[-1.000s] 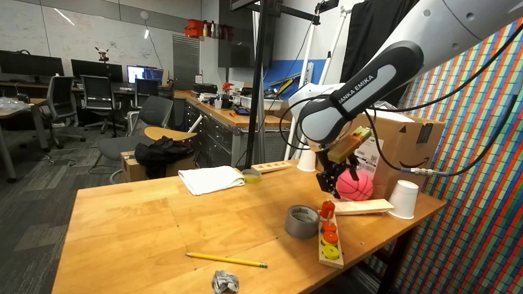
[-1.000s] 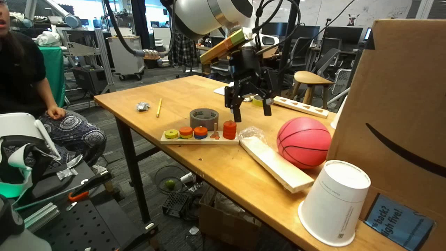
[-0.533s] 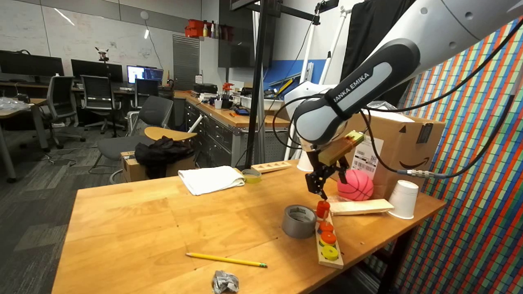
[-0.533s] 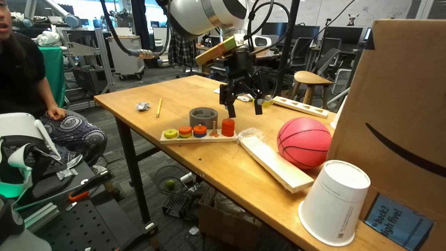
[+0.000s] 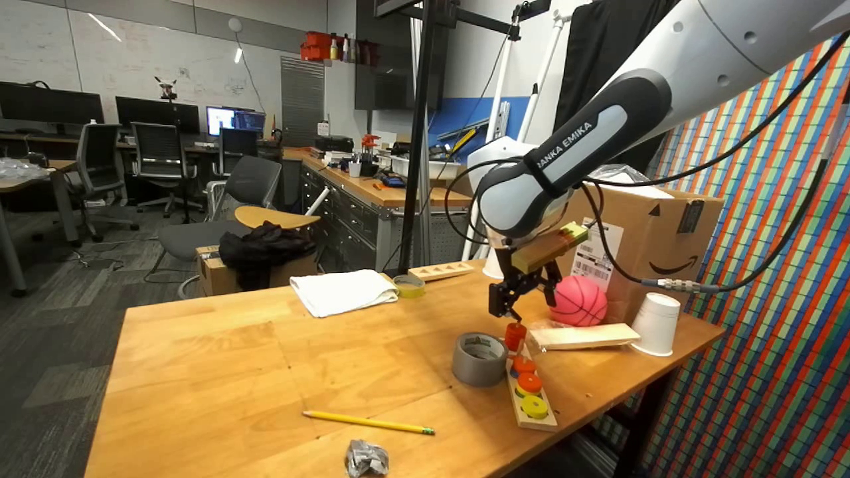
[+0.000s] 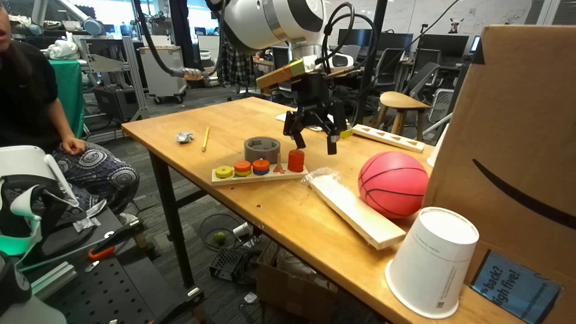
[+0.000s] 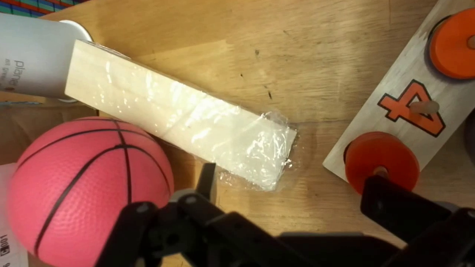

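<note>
Seeing a stack of red discs (image 6: 296, 161) standing upright at one end of a wooden pegged board (image 7: 402, 72). Hovering there with the gripper (image 6: 316, 147), holding the jaws spread, lining one fingertip (image 6: 299, 141) up over the stack, being unable to tell contact from a slight gap. Spotting orange and yellow discs (image 6: 242, 165) sitting farther along the board, a gray tape roll (image 6: 260, 156) just beside it. Finding a plastic-wrapped block (image 7: 174, 115) lying near the stack, with a pink ball (image 6: 393, 184) alongside and a white cup (image 6: 434, 265) near its far end. Seeing a yellow pencil (image 5: 368, 423) lying well apart on the table (image 5: 219, 372).
</note>
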Motion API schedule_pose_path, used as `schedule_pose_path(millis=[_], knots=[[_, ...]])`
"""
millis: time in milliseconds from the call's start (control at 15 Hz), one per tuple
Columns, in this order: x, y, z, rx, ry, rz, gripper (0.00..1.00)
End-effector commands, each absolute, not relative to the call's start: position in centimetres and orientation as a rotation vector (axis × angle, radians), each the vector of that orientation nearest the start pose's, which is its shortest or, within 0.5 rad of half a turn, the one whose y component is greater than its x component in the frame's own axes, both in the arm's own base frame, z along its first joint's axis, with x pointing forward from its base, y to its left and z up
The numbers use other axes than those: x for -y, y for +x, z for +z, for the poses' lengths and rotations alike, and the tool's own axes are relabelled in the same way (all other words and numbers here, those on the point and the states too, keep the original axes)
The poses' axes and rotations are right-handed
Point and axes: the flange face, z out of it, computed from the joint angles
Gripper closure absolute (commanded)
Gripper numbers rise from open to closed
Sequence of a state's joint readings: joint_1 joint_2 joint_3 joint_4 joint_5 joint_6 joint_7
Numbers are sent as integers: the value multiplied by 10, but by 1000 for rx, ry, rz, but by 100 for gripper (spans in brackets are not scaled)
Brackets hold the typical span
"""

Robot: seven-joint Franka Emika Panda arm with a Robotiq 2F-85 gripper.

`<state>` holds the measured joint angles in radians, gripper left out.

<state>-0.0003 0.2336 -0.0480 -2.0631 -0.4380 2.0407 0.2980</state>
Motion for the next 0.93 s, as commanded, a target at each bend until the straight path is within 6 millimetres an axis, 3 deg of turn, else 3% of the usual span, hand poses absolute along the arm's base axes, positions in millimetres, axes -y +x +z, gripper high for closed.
schedule_pose_path(millis=[0, 533, 867], knots=[[69, 559, 305, -249, -3499, 335, 0], [122, 548, 304, -437, -3372, 298, 0], [129, 552, 298, -458, -3308, 251, 0]])
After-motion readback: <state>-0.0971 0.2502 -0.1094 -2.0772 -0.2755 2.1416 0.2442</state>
